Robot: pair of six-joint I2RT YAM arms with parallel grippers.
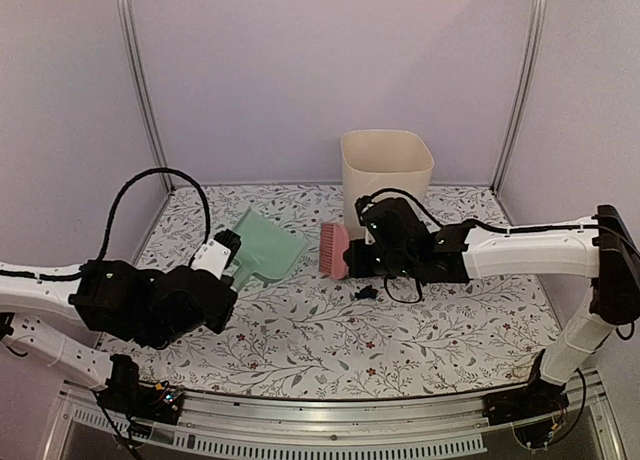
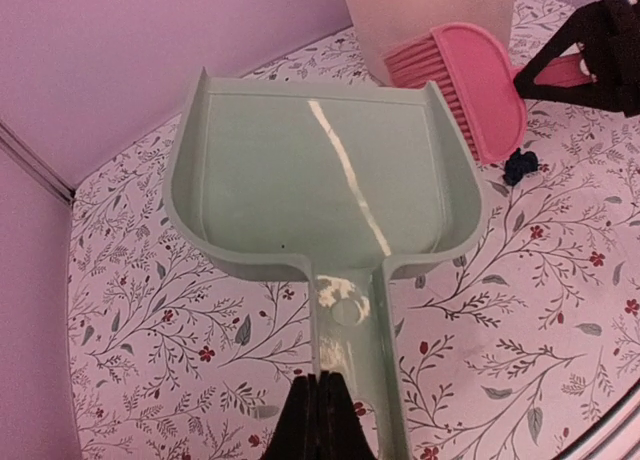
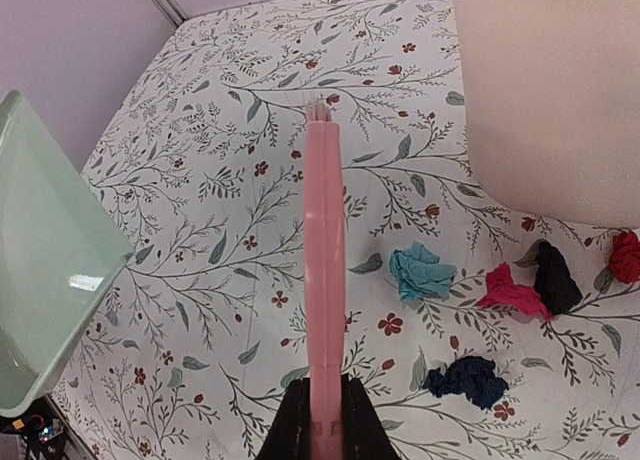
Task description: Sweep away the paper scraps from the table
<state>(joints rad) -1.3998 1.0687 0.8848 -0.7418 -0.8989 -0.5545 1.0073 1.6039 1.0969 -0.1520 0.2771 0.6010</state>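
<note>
Left arm lies low across the lower left of the top view, forearm angled up and right. The left gripper (image 1: 226, 246) is clenched on the handle of the mint dustpan (image 1: 268, 248).

Right arm reaches in from the right edge. The right gripper (image 1: 358, 252) is clamped on the pink brush (image 1: 334, 251) at centre frame, in front of the cream bin (image 1: 387, 165).

In the right wrist view, the paper scraps (image 3: 420, 272) lie on the table (image 1: 300, 340) at lower right, near the bin. They are teal, magenta, black, red and navy.
</note>
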